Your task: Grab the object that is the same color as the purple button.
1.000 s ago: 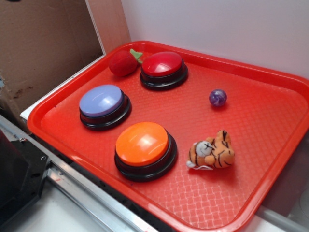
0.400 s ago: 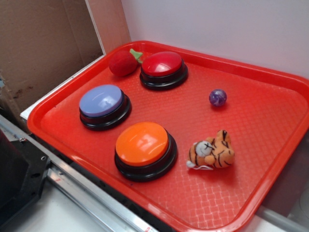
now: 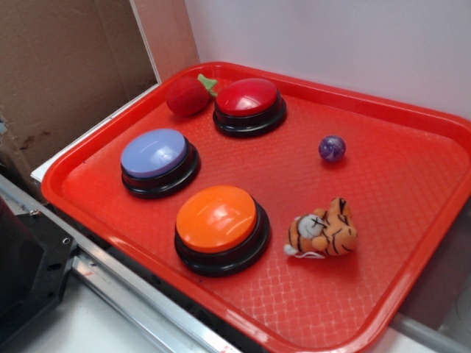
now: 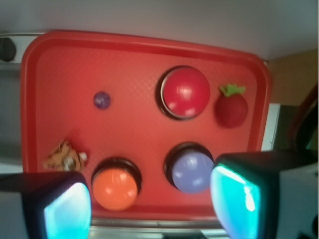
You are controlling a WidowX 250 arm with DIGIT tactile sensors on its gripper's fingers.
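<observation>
The gripper [image 4: 149, 209] appears only in the wrist view, where its two fingers [image 4: 60, 206] fill the lower corners of the frame. The fingers are set wide apart, with nothing between them. Their inner pads show bright cyan. The gripper is raised above the near edge of the red tray [image 4: 139, 45] and touches none of the items on it.

Between the fingers, at the near side of the tray, are the orange button [image 4: 115, 188] and the purple button [image 4: 191, 172]. Both have black bases. The purple button lies just beside the right-hand finger in the picture.

Farther out, the red button [image 4: 185, 92] sits toward the far side of the tray. A red plush fruit [image 4: 231, 108] with a green leaf lies just beside it, near the tray's rim.

The purple marbled ball [image 4: 101, 100] rests alone on the tray floor, well apart from the gripper. In the exterior view the ball [image 3: 332, 148] lies between the red button [image 3: 249, 105] and the tray rim [image 3: 441, 118], apart from both. The tiger plush [image 3: 322, 231] lies nearer the camera than the ball, just beside the orange button [image 3: 219, 226]. The purple button [image 3: 158, 159] stands near the tray's left rim.

A cardboard panel [image 3: 66, 66] stands to the left of the tray.
</observation>
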